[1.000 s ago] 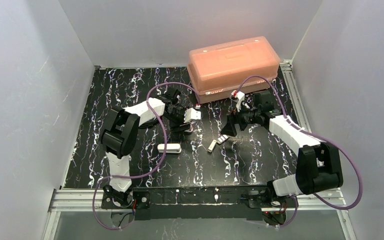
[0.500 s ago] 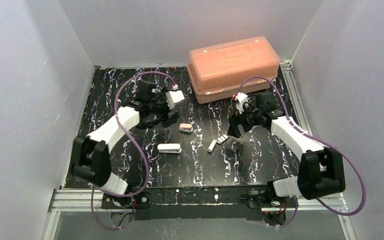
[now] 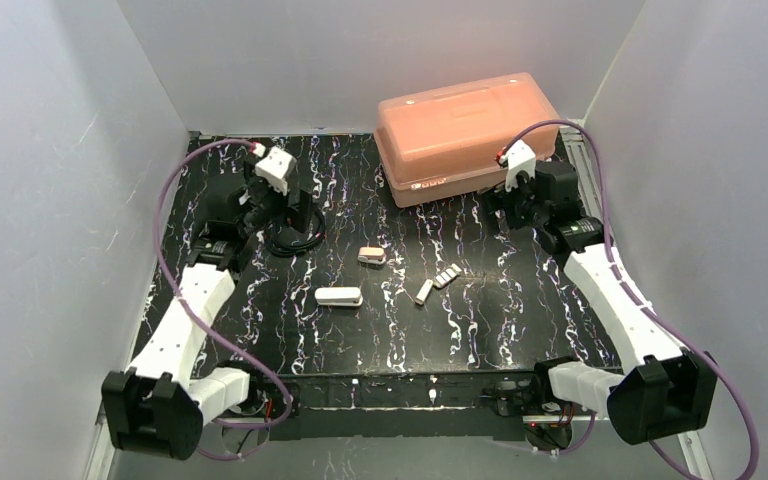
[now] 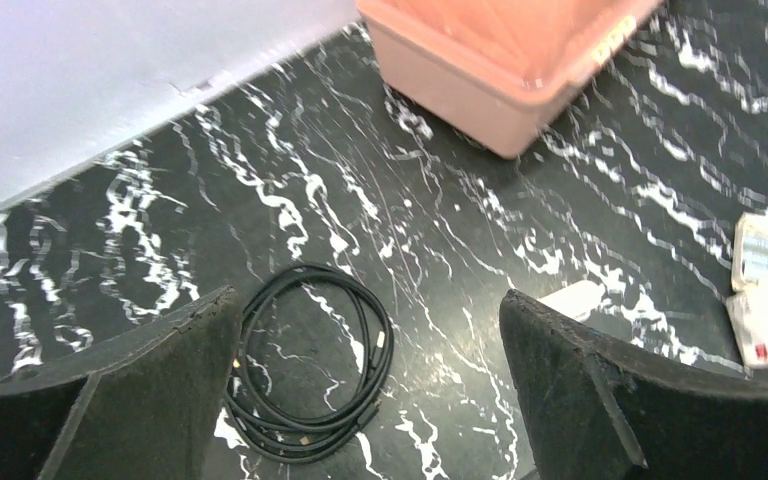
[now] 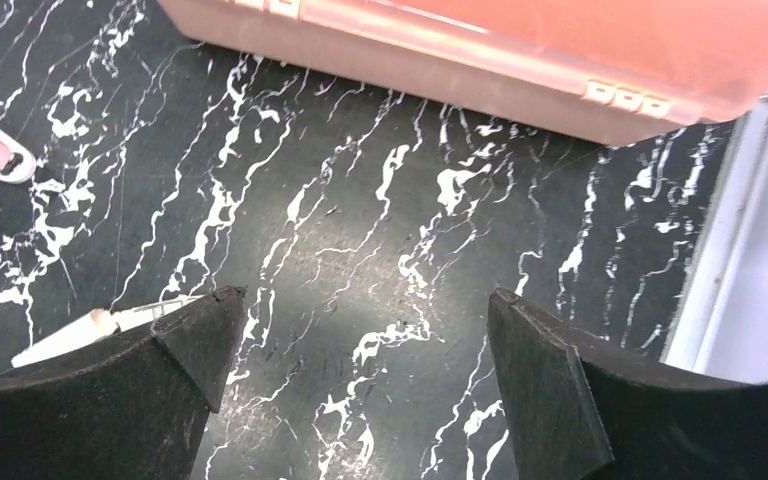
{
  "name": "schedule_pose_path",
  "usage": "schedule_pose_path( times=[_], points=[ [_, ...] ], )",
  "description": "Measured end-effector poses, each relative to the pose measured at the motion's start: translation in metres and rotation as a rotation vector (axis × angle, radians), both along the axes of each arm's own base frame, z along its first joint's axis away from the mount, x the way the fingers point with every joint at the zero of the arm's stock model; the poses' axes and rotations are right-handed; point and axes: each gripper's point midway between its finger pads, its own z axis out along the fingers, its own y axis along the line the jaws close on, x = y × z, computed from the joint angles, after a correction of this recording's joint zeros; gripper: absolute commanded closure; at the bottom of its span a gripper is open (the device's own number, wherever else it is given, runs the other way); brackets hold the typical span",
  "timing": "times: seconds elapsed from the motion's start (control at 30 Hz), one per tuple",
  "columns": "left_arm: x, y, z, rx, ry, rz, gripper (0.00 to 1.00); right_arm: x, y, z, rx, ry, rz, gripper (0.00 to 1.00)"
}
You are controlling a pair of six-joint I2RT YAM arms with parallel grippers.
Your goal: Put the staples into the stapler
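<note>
- The left side wall stands along the left edge of the black, white-veined desk, and the left arm reaches up close beside it.
- The left claw hangs over the far-left part of the desk, its jaws spread wide with nothing between them.
- A coiled black cable lies flat on the desk just under and in front of that claw, well left of the task things.
- The stapler lies flat near the middle of the desk, its long side running left to right. It touches nothing, and bare desk surrounds it on every side.
- A short pinkish-tan block sits just beyond the stapler and a little to its right, apart from it.
- The staples lie right of the stapler as two short strips close together, both tilted. Neither claw is near them.
- A closed orange-pink box stands at the far edge, its back near the rear wall. A band of open desk separates it from the block and the staples.
- The right claw hovers over bare desk by the box's right front corner, jaws wide apart and empty.
- A metal rail borders the desk's right edge, close to that claw, with the right wall just beyond it.
</note>
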Motion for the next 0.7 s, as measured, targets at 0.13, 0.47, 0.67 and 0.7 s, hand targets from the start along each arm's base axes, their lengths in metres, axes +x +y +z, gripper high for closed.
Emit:
schedule_pose_path(
  times=[0.13, 0.47, 0.67, 0.7],
  points=[
    [-0.008, 0.014, 0.039, -0.049, -0.095, 0.100, 0.02, -0.002, -0.006, 0.020, 0.006, -0.063, -0.033, 0.01],
    [-0.031, 0.043, 0.082, -0.122, -0.225, 0.272, 0.02, -0.009, -0.007, 0.041, 0.039, -0.121, -0.037, 0.01],
    [-0.031, 0.044, 0.079, -0.117, -0.217, 0.274, 0.02, -0.011, -0.007, 0.043, 0.045, -0.126, -0.032, 0.01],
    [-0.031, 0.043, 0.078, -0.115, -0.212, 0.271, 0.02, -0.011, -0.008, 0.043, 0.045, -0.126, -0.032, 0.01]
  ],
)
